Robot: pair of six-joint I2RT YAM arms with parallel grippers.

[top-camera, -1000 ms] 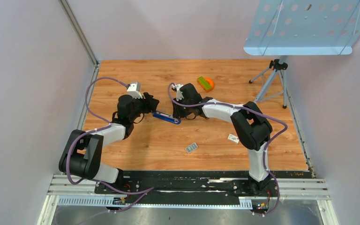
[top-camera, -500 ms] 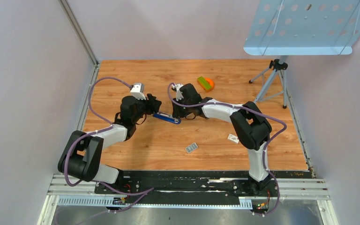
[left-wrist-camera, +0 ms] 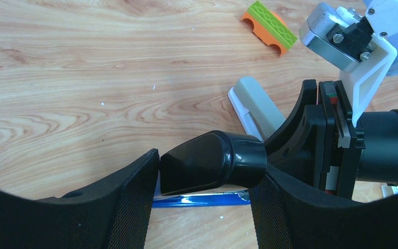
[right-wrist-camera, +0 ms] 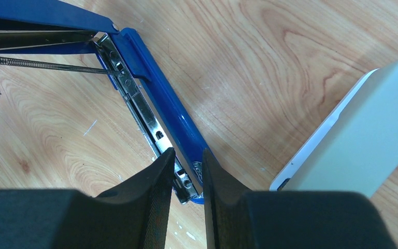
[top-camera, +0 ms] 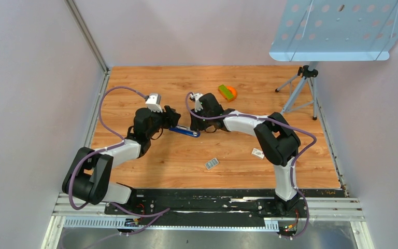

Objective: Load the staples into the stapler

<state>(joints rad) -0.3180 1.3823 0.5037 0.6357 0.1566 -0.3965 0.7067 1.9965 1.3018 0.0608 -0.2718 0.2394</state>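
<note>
The blue stapler (top-camera: 184, 130) lies open on the wooden table between the arms. My left gripper (top-camera: 173, 119) is part open around its black top cover (left-wrist-camera: 212, 161), held above the blue base (left-wrist-camera: 202, 199). My right gripper (top-camera: 196, 124) is shut on the stapler's front end (right-wrist-camera: 186, 129), where the blue base and the metal staple channel (right-wrist-camera: 142, 111) meet; a thin spring (right-wrist-camera: 41, 65) stretches across the open mouth. The staples (top-camera: 211, 164), a small silvery ribbed block, lie loose on the table nearer the arm bases, apart from both grippers.
A white-grey stapler (left-wrist-camera: 254, 104) lies just behind the blue one, also in the right wrist view (right-wrist-camera: 363, 140). An orange and green block (top-camera: 227, 92) sits further back. A small white card (top-camera: 258, 153) lies right of the staples. A tripod (top-camera: 300, 85) stands at back right.
My left gripper has shifted a little right, toward the stapler, with the black cover in it. The right arm and the staples have not moved.
</note>
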